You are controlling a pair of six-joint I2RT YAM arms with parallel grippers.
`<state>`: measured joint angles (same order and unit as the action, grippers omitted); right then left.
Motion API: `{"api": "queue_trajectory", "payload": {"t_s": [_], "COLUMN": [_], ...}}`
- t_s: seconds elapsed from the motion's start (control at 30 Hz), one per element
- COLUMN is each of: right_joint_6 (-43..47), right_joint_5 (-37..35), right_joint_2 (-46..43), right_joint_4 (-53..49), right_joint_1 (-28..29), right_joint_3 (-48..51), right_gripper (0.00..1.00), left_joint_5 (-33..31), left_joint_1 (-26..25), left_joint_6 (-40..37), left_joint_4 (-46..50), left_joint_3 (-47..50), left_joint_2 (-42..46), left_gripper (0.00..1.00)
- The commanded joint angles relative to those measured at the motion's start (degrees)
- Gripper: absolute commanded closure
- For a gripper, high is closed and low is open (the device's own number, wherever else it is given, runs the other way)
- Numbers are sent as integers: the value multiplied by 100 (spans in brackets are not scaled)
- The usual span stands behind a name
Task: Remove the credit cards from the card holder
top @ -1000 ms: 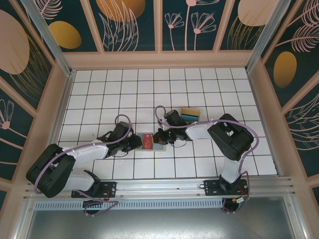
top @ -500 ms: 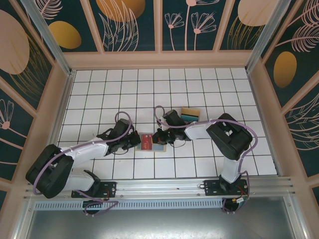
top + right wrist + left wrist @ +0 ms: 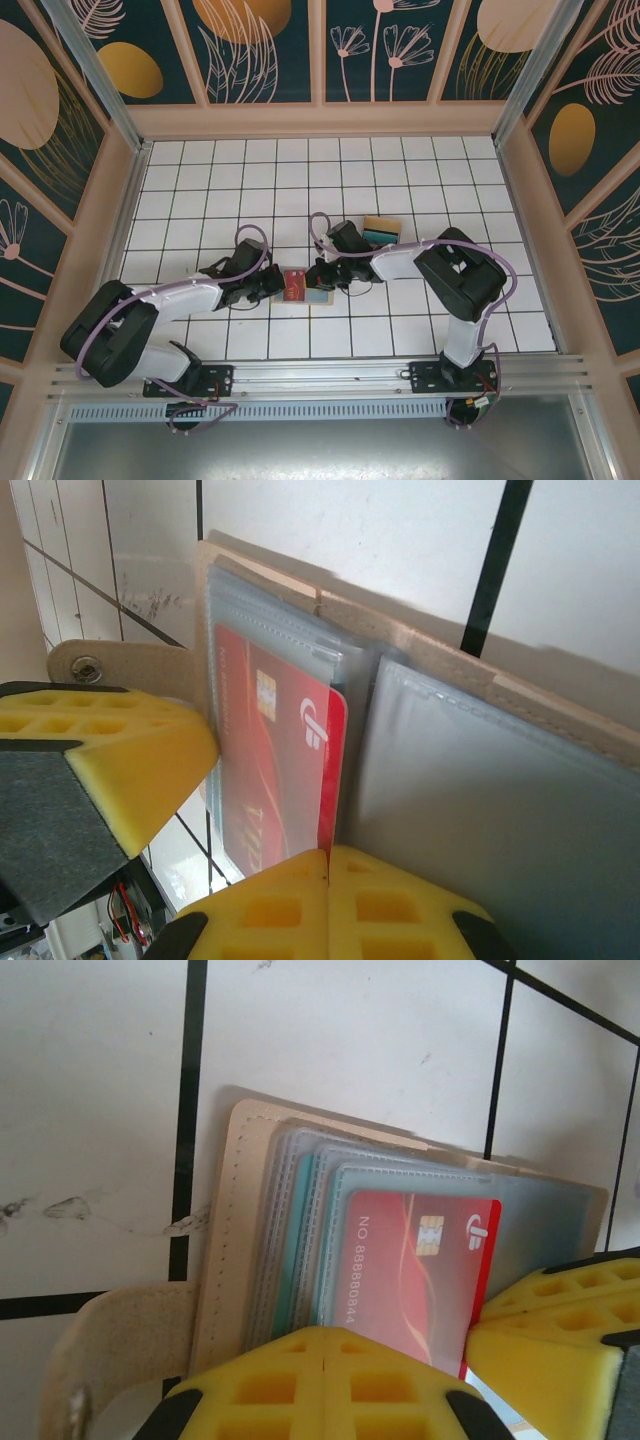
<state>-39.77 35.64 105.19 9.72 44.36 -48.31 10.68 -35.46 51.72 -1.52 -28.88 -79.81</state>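
Observation:
The tan card holder (image 3: 318, 297) lies open on the tiles between both grippers. A red credit card (image 3: 295, 286) sits in the top clear sleeve of its left half, and a teal card edge (image 3: 293, 1250) shows in a sleeve beneath. My left gripper (image 3: 328, 1345) is shut, its yellow tips resting on the sleeves' near edge by the holder's (image 3: 235, 1220) side tab. My right gripper (image 3: 328, 865) is shut too, its tips meeting at the exposed edge of the red card (image 3: 280, 750), beside the holder's fold. The card lies flat, not between the jaws.
A small pile of cards (image 3: 380, 230), tan on teal, lies about one tile behind the right gripper (image 3: 322, 277). The left gripper (image 3: 277, 286) sits at the holder's left edge. White tiled floor spreads all round, with wooden walls at the sides.
The left jaws have closed at the holder's left edge, and the left arm's elbow has shifted slightly. The right arm and the holder stay put.

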Motion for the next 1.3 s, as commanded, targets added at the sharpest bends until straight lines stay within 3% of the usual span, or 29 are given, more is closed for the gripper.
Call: {"api": "queue_trajectory", "payload": {"t_s": [0.0,0.1,0.8,1.03,1.23,1.27], "right_joint_6": [-17,-22,-14,-280,-354,-356], "right_joint_5": [13,13,-62,121,119,119], "right_joint_2": [148,132,-241,23,193,202], "right_joint_4": [-27,-19,-33,421,461,469], "right_joint_1": [33,3,-245,-208,-183,-182], "right_joint_3": [-47,1,349,278,213,224], "right_gripper": [100,100,100,82,80,83], "left_joint_5": [-13,-219,-530,-460,-423,-423], "left_joint_1": [13,13,11,11,13,13], "left_joint_6": [83,106,161,153,141,137], "left_joint_4": [-18,249,623,539,512,512], "left_joint_3": [84,77,93,110,89,85], "left_joint_2": [-69,-198,-396,-341,-353,-352], "left_gripper": [95,100,100,100,100,100]}}
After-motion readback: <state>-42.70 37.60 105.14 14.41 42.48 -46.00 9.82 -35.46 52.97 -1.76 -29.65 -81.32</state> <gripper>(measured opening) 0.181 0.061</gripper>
